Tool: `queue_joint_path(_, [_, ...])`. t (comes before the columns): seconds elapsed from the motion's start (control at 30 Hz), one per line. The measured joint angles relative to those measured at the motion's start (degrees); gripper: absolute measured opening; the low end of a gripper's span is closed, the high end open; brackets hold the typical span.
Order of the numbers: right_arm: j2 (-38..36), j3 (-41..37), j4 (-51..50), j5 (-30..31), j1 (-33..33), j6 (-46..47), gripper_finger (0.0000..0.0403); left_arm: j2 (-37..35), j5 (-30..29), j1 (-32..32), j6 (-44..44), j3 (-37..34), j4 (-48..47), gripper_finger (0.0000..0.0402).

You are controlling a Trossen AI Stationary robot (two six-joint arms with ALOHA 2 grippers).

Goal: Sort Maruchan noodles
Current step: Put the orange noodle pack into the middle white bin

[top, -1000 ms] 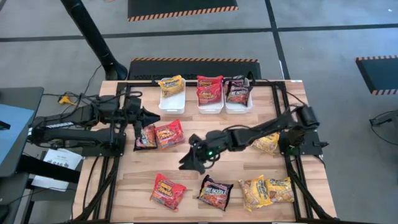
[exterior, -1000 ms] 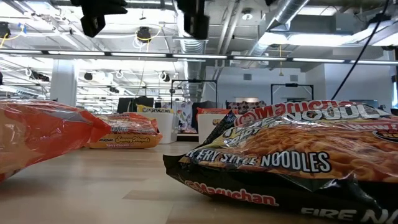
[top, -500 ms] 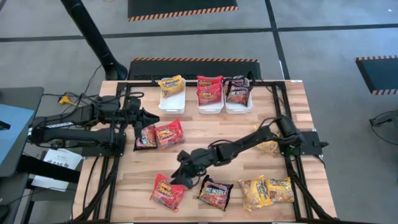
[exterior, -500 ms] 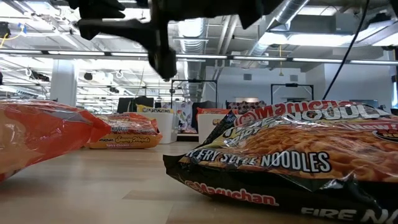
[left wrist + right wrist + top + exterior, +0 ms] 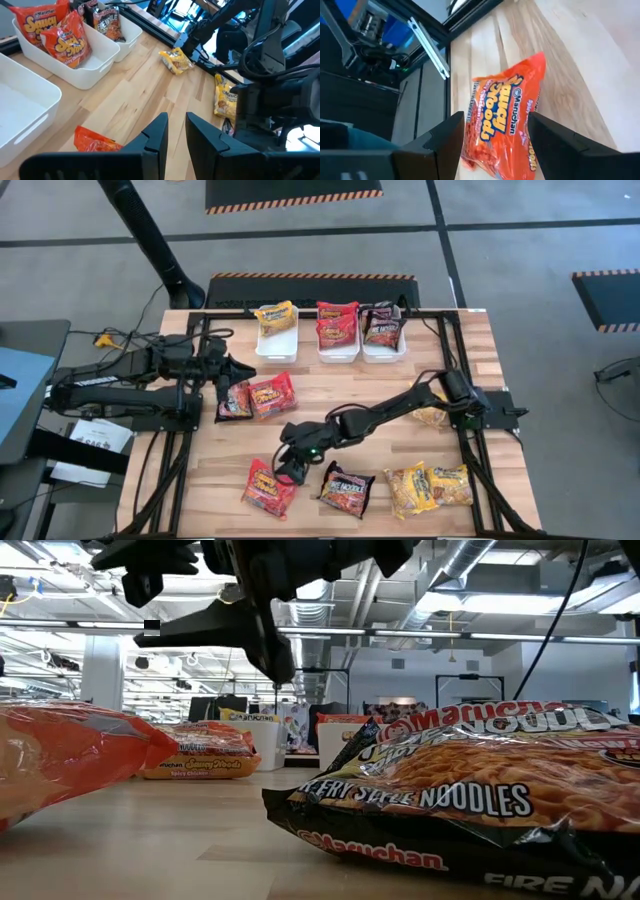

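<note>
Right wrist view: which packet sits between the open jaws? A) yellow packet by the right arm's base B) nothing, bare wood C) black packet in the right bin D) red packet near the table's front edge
D: the right gripper hangs with jaws wide over the red packet near the table's front edge, seen in the high view at.
</note>
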Motion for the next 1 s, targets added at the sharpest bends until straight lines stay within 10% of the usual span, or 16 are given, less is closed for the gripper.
queue_joint_path(1.0, [2.71,-0.16,-4.26,9.74,3.53,1.56,0.0244,0.04,-1.25,-0.02,0.00,0.00,-1.68,0.0054])
